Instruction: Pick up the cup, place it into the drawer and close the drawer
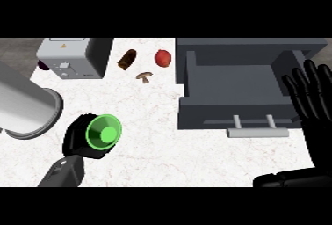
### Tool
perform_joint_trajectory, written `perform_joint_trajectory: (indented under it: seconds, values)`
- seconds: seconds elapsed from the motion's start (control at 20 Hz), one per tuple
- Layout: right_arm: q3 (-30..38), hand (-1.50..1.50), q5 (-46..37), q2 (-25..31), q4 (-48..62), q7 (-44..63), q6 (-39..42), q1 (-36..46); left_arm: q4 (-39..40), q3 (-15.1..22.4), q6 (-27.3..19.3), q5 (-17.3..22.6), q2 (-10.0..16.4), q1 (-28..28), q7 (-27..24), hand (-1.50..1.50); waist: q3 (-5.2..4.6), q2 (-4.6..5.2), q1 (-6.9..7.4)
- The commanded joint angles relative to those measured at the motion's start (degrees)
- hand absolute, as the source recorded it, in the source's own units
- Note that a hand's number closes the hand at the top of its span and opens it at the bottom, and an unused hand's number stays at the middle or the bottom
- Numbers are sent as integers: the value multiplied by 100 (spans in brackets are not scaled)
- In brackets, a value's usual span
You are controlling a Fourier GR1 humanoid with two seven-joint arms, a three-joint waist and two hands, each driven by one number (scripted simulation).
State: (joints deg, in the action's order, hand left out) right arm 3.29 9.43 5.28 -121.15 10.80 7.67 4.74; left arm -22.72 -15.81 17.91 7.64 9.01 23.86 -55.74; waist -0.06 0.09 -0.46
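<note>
Here, our left hand [73,139] has its black fingers [77,125] curled round the bright green round cup [103,133]. The cup sits inside that grasp over the white marbled desk [168,158], and we cannot tell whether its base is off the surface. Its mouth faces up toward us, so we judge its long axis to run roughly upright, perhaps tipped a little.

The relation that matters is this: the dark grey open drawer [233,83] lies to the right of these fingers and somewhat farther out, well apart from the cup, with bare desk between. Its tray is pulled out toward us. Its pale grey bar handle [257,132] is farther from the cup-holding fingers than the drawer's left front corner, off to their right at about the same depth.

Our right hand [318,140] shows at the right edge, open, its fingers [310,83] straight and pointing up. It holds nothing and rests just beside the drawer's right wall. It is the nearer hand to the drawer, but only the left has the cup.

We judge the grasp made and the carry next: rightward and outward, up over the drawer's front wall, then down into the tray. A low path could catch the handle. A small brown mushroom [144,77] lies beyond the fingers, seemingly off that line.
</note>
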Motion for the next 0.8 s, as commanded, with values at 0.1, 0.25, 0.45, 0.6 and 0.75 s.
perform_joint_trajectory:
  seconds: [0.1,0.25,0.45,0.6,0.75]
  values:
    - [197,-150,65,43,333,-335,137,-73,-414,-141,-292,187,-215,-234,-681,150,6,-5,35]
    - [149,-150,124,67,-163,138,1,-84,-1196,-64,6,335,-86,-465,-337,150,11,-39,80]
    - [144,-150,-5,34,72,309,-214,316,-1873,144,250,471,-245,-388,53,150,11,-42,116]
    - [65,-150,-73,-21,244,-320,76,-143,-2737,575,-83,269,-444,-668,439,150,15,-41,106]
    - [-22,-150,-172,-36,365,-92,-34,47,-3693,719,-131,555,-451,-406,1628,150,17,-54,147]
